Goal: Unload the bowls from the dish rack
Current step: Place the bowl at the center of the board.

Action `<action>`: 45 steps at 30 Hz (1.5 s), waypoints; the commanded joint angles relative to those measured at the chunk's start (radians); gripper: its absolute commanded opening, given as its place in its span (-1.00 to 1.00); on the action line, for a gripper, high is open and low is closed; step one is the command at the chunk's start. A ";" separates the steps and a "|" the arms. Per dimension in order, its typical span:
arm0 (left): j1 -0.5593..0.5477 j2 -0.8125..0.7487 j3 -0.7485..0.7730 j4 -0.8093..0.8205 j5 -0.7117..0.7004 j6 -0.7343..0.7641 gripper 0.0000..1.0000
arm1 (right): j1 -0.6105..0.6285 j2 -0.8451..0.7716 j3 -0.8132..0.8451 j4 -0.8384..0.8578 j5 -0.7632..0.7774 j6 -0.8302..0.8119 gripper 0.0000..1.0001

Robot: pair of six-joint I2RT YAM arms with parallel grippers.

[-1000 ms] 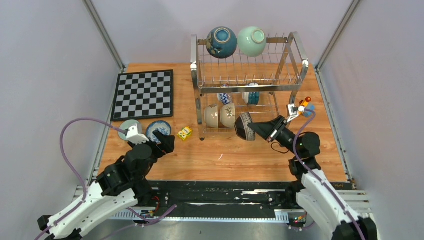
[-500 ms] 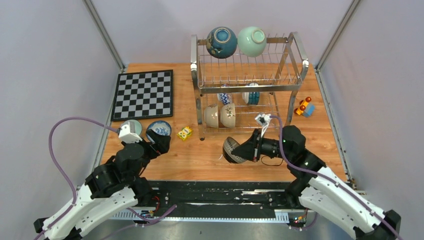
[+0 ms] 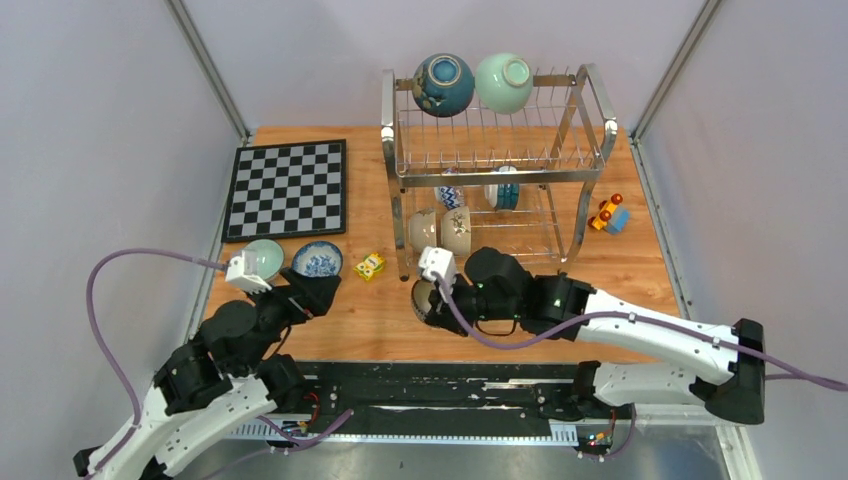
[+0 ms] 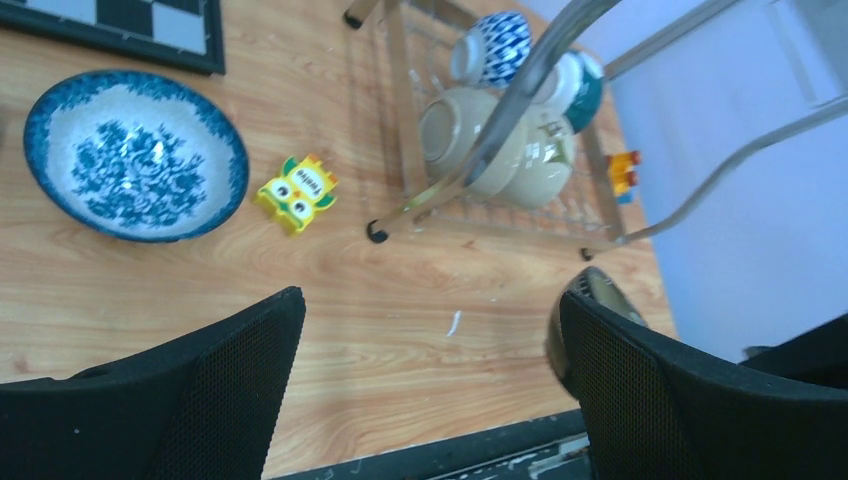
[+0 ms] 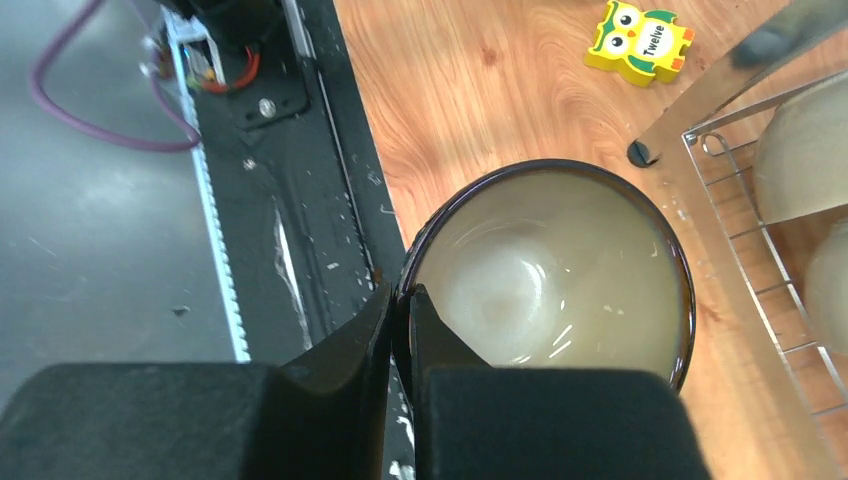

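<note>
My right gripper [image 3: 432, 304] [image 5: 400, 300] is shut on the near rim of a dark-rimmed bowl [image 3: 424, 297] [image 5: 560, 270], cream inside, held mouth-up over the table just in front of the dish rack's [image 3: 497, 176] left foot. The rack's top tier carries a dark blue bowl [image 3: 443, 84] and a mint green bowl [image 3: 503, 82]. Its lower tier holds two cream bowls [image 3: 440, 231] and two blue-patterned ones [image 3: 476, 191]. A mint bowl [image 3: 263, 258] and a blue-patterned bowl [image 3: 318, 259] [image 4: 135, 155] sit on the table at left. My left gripper [image 3: 318, 292] [image 4: 430, 305] hangs open and holds nothing, just near of them.
A chessboard [image 3: 287, 187] lies at the back left. A yellow owl block [image 3: 371, 266] [image 4: 297, 192] sits between the table bowls and the rack. A toy car [image 3: 608, 214] is right of the rack. Grey walls close in both sides.
The right arm swung left and toward the near edge, carrying the dark-rimmed bowl from the rack's front to near the rack's left foot. The left arm drew back slightly.
</note>
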 commanded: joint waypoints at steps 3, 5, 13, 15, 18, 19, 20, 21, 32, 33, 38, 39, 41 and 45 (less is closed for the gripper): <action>-0.007 -0.165 -0.046 0.092 0.047 0.088 1.00 | 0.157 0.027 0.077 -0.096 0.246 -0.243 -1.00; -0.007 -0.180 -0.062 0.110 0.091 0.112 1.00 | 0.200 0.017 0.069 -0.114 0.317 -0.291 -1.00; -0.007 0.009 0.009 0.082 0.219 0.218 1.00 | 0.376 -0.031 0.014 -0.152 0.527 -0.452 -1.00; -0.007 0.071 0.028 0.096 0.275 0.250 1.00 | 0.419 -0.033 0.001 -0.157 0.577 -0.491 -1.00; -0.007 0.182 0.052 0.120 0.390 0.284 1.00 | 0.481 -0.021 -0.017 -0.159 0.626 -0.534 -1.00; -0.007 0.228 0.063 0.123 0.429 0.286 1.00 | 0.489 -0.014 -0.019 -0.161 0.629 -0.544 -1.00; -0.006 0.271 0.074 0.121 0.470 0.283 1.00 | 0.496 -0.006 -0.021 -0.165 0.627 -0.548 -1.00; -0.007 0.317 0.086 0.114 0.492 0.282 1.00 | 0.502 0.002 -0.024 -0.168 0.625 -0.555 -1.00; -0.159 0.496 0.159 0.109 0.410 0.259 0.83 | 0.527 0.039 -0.053 -0.153 0.568 -0.577 -1.00; -0.206 0.518 0.173 0.096 0.362 0.255 0.83 | 0.527 0.041 -0.054 -0.149 0.564 -0.576 -1.00; -0.308 0.596 0.189 0.087 0.250 0.222 0.85 | 0.530 0.047 -0.053 -0.147 0.540 -0.560 -1.00; -0.309 0.603 0.184 0.091 0.243 0.218 0.86 | 0.534 0.049 -0.053 -0.147 0.535 -0.553 -1.00; -0.309 0.609 0.176 0.106 0.237 0.216 0.86 | 0.544 0.049 -0.054 -0.149 0.538 -0.544 -1.00; -0.309 0.652 0.197 0.119 0.246 0.231 0.86 | 0.561 0.039 -0.065 -0.157 0.541 -0.528 -1.00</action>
